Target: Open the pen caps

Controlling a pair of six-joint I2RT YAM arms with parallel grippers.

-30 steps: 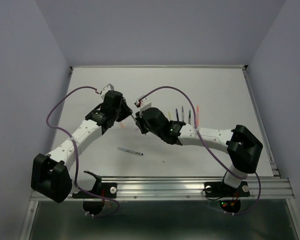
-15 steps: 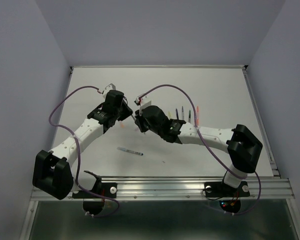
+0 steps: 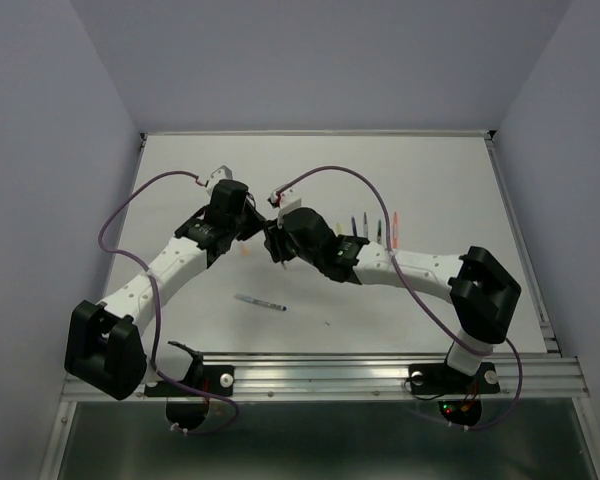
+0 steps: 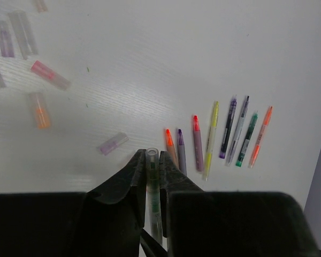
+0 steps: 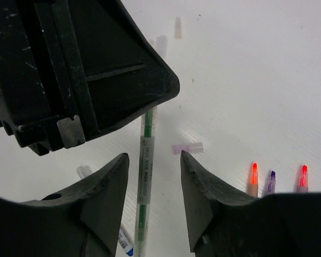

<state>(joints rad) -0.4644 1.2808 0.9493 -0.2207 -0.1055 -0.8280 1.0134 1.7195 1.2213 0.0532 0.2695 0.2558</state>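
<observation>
L gripper (image 4: 151,160) clamped on green pen (image 4: 153,198), whose clear end pokes just past its tips. R gripper (image 5: 152,156) spread wide, not touching anything. Pen runs lengthwise down the gap btw R's fingers (image 5: 104,187), long axis roughly in line w/ R's reach. R is nearer the free end, so prob. close there & pull apart along that axis. Can't tell which end has the cap. Some loose caps (image 4: 49,75) on table (image 4: 150,53), well apart.

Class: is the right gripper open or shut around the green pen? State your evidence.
Open. The right gripper's fingers stand apart, with white table showing between each finger and the green pen.
</observation>
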